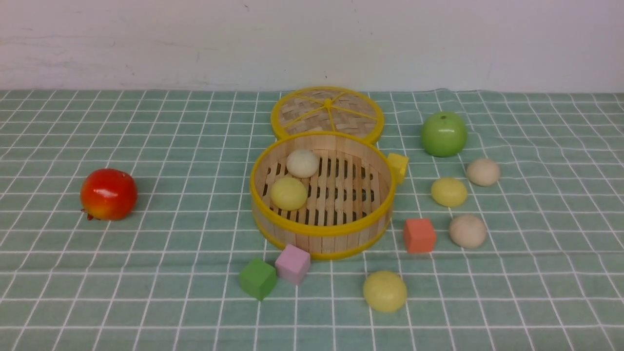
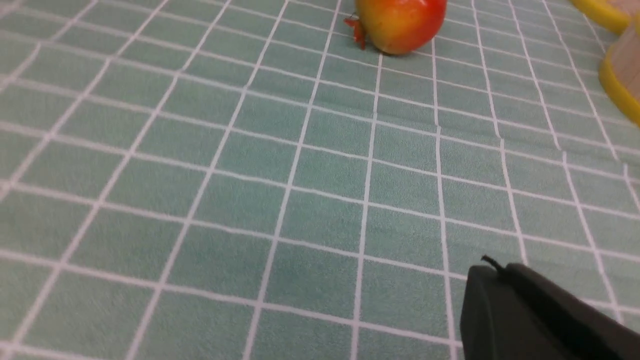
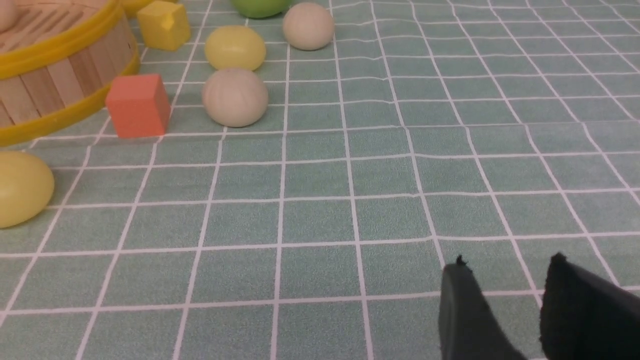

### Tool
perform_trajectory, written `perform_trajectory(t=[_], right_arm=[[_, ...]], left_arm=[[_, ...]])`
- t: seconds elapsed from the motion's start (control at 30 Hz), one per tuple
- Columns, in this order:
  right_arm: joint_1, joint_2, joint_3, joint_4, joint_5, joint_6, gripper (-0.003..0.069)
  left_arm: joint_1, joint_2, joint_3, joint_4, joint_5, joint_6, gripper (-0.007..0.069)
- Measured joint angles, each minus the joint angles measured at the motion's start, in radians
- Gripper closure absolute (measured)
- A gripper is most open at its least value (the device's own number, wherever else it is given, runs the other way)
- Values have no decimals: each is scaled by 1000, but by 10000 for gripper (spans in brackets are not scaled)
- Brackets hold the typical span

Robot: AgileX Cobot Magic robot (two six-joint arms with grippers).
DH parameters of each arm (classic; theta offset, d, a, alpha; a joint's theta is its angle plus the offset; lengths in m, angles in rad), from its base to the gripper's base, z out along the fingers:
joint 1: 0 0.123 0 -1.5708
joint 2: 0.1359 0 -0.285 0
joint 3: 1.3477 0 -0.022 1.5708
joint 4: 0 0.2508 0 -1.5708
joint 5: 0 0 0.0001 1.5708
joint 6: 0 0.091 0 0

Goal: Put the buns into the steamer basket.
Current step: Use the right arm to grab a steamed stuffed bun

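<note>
Right tool [image 3: 505,270] slightly spread and empty, left tool [image 2: 525,310] I cannot tell; I count two buns [image 1: 302,163] [image 1: 288,193] inside the basket [image 1: 321,234], four [image 1: 483,171] [image 1: 449,191] [image 1: 468,230] [image 1: 384,291] on the desk [image 1: 146,273] to its right.

A table under green checked cloth [image 1: 146,292] carries a basket [image 1: 321,239], its lid [image 1: 326,112] just behind, a red fruit [image 1: 108,193] far left and an apple [image 1: 443,133] right. Four buns [image 1: 449,191] [image 1: 384,291] [image 1: 482,171] [image 1: 468,230] lie to its right and front, four cubes [image 1: 398,165] [image 1: 419,235] [image 1: 292,263] [image 1: 257,278] around it.
</note>
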Motion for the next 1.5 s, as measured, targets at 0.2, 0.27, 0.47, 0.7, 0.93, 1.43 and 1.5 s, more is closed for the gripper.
perform_trajectory(t=[0.2,0.27,0.47,0.7,0.93,1.43,1.5], right_arm=[[0,0,0,0,0,0,420],[0,0,0,0,0,0,420],[0,0,0,0,0,0,420],[0,0,0,0,0,0,420],[0,0,0,0,0,0,420],[0,0,10,-82,-75,0,420],[0,0,10,-91,-105,3,420]], left_arm=[[0,0,0,-23,-5,104,618],[0,0,0,-25,-10,109,616],[0,0,0,-26,-12,114,606],[0,0,0,-26,-12,115,603],[0,0,0,-26,-12,115,601],[0,0,0,-26,-12,115,587],[0,0,0,-26,-12,115,586]])
